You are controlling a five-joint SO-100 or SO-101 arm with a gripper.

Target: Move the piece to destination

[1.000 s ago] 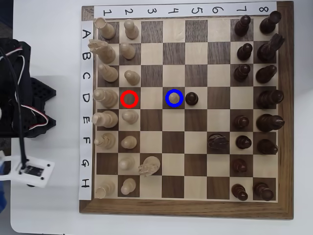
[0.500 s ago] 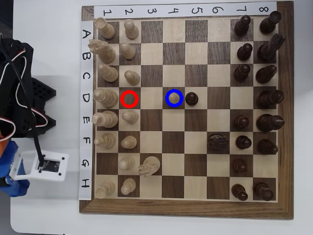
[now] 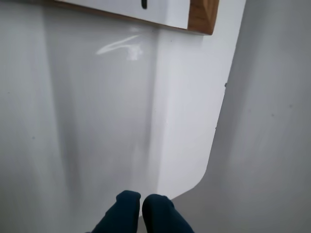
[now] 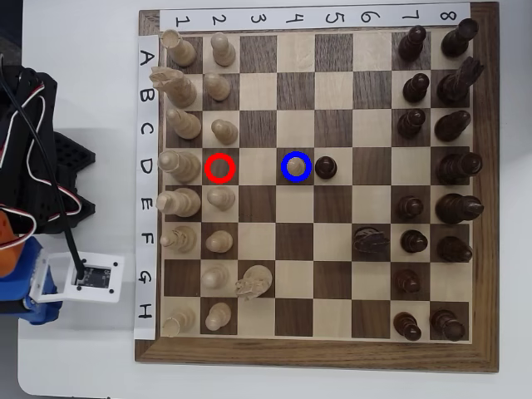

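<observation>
White surface [image 4: 83,357] with a rounded corner at lower left in the overhead view, grey floor past its edge in the wrist view. Wooden chessboard [image 4: 316,353] lies flat on it, filling most of the surface. Left of the chessboard sits the black arm base [image 4: 50,158] with cables. A white paper strip with letters [image 4: 146,191] runs along the chessboard's left side.

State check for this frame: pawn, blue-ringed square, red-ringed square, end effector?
Pawn: upright inside the blue ring, nothing touching it.
Blue-ringed square: occupied by the pawn.
Red-ringed square: no piece on it.
End effector: fingertips together, empty, over the white table off the board.
</observation>
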